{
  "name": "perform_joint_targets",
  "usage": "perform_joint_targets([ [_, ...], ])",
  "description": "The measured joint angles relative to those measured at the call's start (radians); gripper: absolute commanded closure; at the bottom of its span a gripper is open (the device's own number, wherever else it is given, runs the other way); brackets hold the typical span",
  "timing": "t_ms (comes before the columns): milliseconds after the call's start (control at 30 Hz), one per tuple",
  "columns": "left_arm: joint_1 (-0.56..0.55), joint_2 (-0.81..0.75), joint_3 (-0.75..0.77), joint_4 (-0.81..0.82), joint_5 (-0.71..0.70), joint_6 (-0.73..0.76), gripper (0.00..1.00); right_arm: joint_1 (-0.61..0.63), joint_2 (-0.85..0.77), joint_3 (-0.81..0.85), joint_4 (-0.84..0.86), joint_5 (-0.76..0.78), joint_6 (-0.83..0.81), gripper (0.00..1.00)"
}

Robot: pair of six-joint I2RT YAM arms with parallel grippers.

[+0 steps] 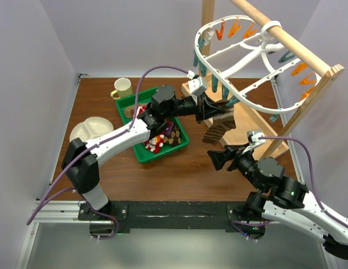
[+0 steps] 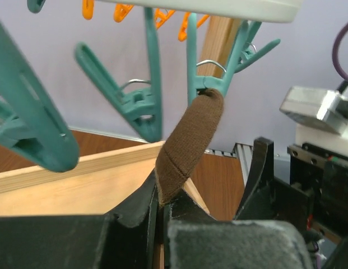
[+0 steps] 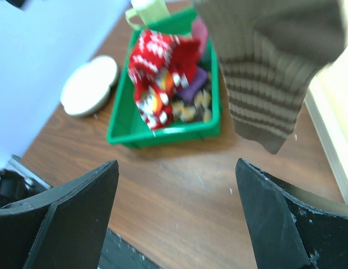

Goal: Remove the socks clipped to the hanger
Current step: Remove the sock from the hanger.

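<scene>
Between the shut tips of the left claw (image 2: 161, 210), a brown sock (image 2: 190, 140) is being pinched, dangling from a teal clip (image 2: 191, 61) just above, on the hanger (image 2: 230, 7). Soft and light, it is probably gripping best near the clip. Farther off, the right claw (image 3: 174, 168) is gaping empty.

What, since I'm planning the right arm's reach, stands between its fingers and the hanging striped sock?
Nothing visible does. The right gripper is open, and the striped sock hangs free ahead of its fingers; the left gripper holds that sock higher up.
</scene>
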Motion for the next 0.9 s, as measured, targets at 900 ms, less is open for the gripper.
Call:
perform_joint_targets([
  [900, 0.066, 0.034, 0.114, -0.245, 0.436, 0.022, 1.0, 0.0, 0.062, -0.073, 0.736, 0.082, -0.279, 0.08],
])
